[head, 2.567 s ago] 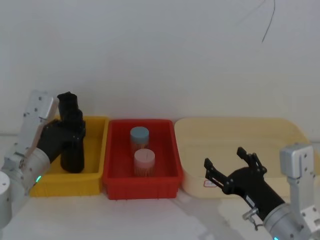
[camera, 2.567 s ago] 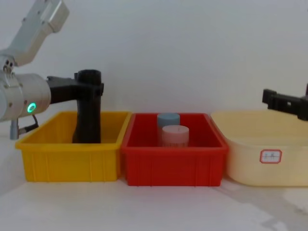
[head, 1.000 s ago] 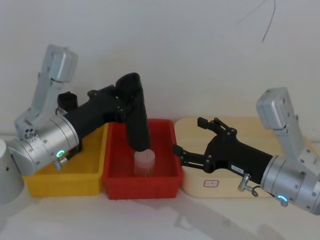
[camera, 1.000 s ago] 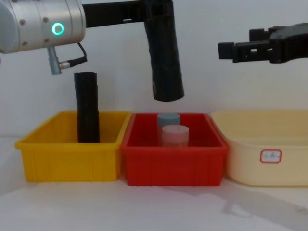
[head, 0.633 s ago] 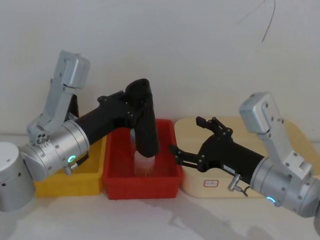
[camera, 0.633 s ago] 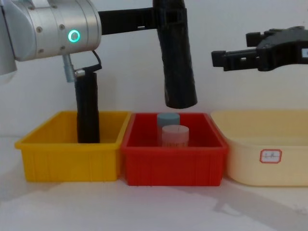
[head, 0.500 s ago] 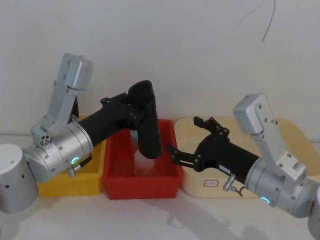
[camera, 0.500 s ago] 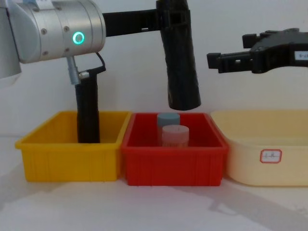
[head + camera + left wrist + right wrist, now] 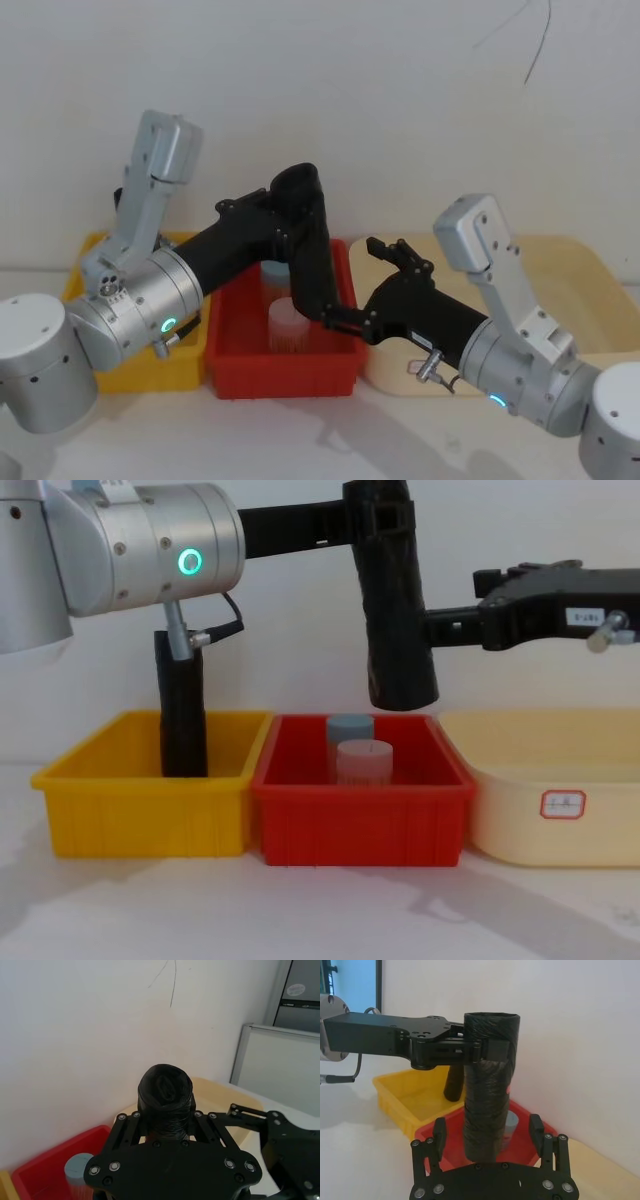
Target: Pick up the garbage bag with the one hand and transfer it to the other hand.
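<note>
The left claw point(image 9: 378, 518), on the green-ringed arm, is clamped around the top of the garbage bag point(image 9: 398, 620), holding it nearly upright in the air above the red bin point(image 9: 360, 820); the right claw point(image 9: 487, 1135) has its fingers spread apart on either side of the bag's lower half, with gaps showing; a second black roll point(image 9: 183, 715) stands in the yellow bin point(image 9: 140, 820).

Garbage bag point(image 9: 398, 620) held aloft, slightly tilted.
My left gripper point(image 9: 378, 518) clamps its top; my right gripper point(image 9: 350, 282) flanks its lower end, fingers spread.
</note>
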{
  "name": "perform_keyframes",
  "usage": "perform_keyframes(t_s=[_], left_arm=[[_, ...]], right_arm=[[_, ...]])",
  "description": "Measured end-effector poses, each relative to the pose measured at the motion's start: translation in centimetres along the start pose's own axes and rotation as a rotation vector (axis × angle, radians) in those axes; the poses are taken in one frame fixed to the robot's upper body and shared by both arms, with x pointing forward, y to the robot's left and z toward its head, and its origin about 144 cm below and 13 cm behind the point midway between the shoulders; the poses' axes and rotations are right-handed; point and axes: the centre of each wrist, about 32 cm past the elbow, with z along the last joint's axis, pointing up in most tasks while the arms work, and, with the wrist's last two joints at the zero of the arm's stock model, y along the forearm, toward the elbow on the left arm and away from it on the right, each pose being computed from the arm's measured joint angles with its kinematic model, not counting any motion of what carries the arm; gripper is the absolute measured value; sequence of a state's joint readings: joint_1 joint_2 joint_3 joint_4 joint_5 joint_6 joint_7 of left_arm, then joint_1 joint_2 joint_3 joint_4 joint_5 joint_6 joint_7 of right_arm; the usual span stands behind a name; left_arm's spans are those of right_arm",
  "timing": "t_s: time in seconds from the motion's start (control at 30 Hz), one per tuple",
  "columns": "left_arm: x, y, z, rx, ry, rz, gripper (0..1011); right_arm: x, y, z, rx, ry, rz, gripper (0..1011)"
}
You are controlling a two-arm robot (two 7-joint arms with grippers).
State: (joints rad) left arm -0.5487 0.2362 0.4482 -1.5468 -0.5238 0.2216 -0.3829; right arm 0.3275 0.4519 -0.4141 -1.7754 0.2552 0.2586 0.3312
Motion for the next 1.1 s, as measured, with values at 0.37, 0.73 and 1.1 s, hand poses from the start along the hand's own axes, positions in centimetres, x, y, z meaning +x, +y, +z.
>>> perform_keyframes(t_s=[0.37,0.73,1.1], left_arm=[[-1.0,-0.6,-0.2,-0.006,0.012,-0.005,381],[-2.0,-0.7,-0.3,-0.005,0.027,-0.013,381],[-2.6,-0.5,-0.3,0.000,0.040,-0.013,381]], right_arm=[[-0.2,0.8,-0.6,0.003,0.014,-0.012,1001],[0.3,1.1,-1.2,0.015,0.014,-0.056,1001],[0.6,1.3,-1.8,0.024,0.023,-0.086,1001]])
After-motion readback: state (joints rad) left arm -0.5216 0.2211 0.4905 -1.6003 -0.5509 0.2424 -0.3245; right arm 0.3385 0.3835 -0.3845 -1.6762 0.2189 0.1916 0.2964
